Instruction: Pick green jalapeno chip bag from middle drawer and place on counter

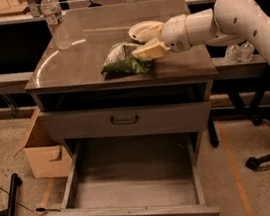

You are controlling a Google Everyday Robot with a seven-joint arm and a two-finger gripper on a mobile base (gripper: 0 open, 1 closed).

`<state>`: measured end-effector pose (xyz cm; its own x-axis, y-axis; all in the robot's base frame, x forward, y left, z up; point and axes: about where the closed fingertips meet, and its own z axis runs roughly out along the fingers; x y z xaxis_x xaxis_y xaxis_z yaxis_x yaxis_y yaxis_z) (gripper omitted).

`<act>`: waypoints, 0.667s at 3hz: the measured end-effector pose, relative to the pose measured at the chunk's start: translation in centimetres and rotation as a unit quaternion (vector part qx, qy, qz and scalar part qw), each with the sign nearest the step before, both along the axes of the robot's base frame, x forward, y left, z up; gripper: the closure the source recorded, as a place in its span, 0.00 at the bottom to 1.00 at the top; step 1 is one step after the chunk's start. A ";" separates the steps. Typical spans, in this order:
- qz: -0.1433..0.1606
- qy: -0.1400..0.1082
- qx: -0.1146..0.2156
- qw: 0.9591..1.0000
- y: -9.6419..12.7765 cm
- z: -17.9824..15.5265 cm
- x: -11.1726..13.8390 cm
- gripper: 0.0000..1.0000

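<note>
You have one green jalapeno chip bag (124,61), one water bottle (55,21) and one white bowl (139,28) on the table (69,72). One hand (142,46) is just above the table. Below the table are two drawers: upper drawer (124,120) and middle drawer (135,175).

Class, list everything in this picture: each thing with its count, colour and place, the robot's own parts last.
green jalapeno chip bag: one, green and white, lying on the counter
water bottle: one, clear, counter's back left corner
bowl: one, white, behind the bag
middle drawer: one, grey, pulled open
upper drawer: one, grey, closed
cardboard box: one, tan, floor, left of the middle drawer
arm: one, white, reaching from the right
claw: one, cream, at the bag's right edge
</note>
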<state>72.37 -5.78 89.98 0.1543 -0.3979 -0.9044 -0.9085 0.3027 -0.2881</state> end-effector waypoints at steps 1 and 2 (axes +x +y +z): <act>-0.009 0.002 -0.002 1.000 -0.5 0.0 -0.7 0.00; -0.021 0.010 0.001 1.000 -2.5 0.6 -2.3 0.00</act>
